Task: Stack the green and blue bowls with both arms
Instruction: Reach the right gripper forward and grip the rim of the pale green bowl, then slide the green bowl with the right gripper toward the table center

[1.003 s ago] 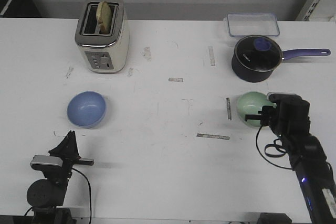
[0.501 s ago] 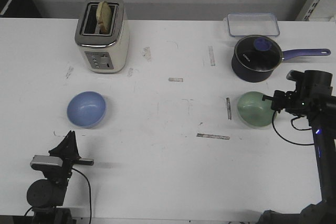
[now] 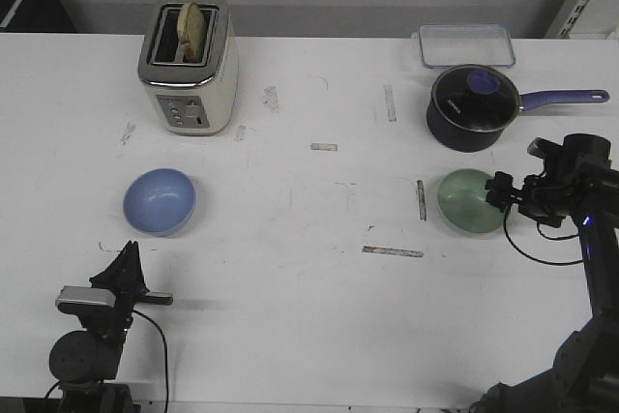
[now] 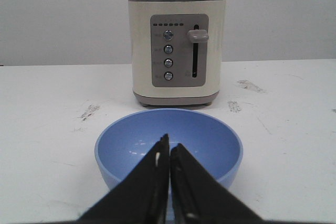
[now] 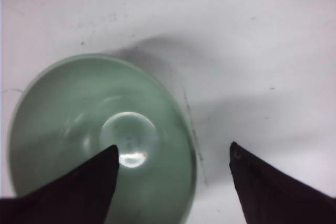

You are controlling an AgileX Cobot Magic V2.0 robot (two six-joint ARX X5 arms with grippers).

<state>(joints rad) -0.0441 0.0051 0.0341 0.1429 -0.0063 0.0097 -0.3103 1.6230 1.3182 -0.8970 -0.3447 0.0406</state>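
Note:
The blue bowl [image 3: 160,201] sits upright on the table's left side, in front of the toaster. My left gripper [image 3: 128,256] hovers near the table's front edge, just short of it. In the left wrist view the left gripper [image 4: 169,149] is shut and empty, pointing at the blue bowl [image 4: 210,140]. The green bowl [image 3: 469,202] sits on the right. My right gripper [image 3: 503,198] is at its right rim. In the right wrist view the right gripper [image 5: 173,153] is open, one finger over the inside of the green bowl [image 5: 79,114], the other outside its rim.
A cream toaster [image 3: 189,65] with a slice of toast stands at the back left. A dark blue saucepan [image 3: 472,106] with a glass lid stands behind the green bowl, and a clear plastic box [image 3: 464,44] behind that. Tape marks dot the white table [image 3: 319,268].
My right arm has swung from the near side of the green bowl round to its right side, and its open gripper has come in over the bowl's right rim. The left arm has not moved.

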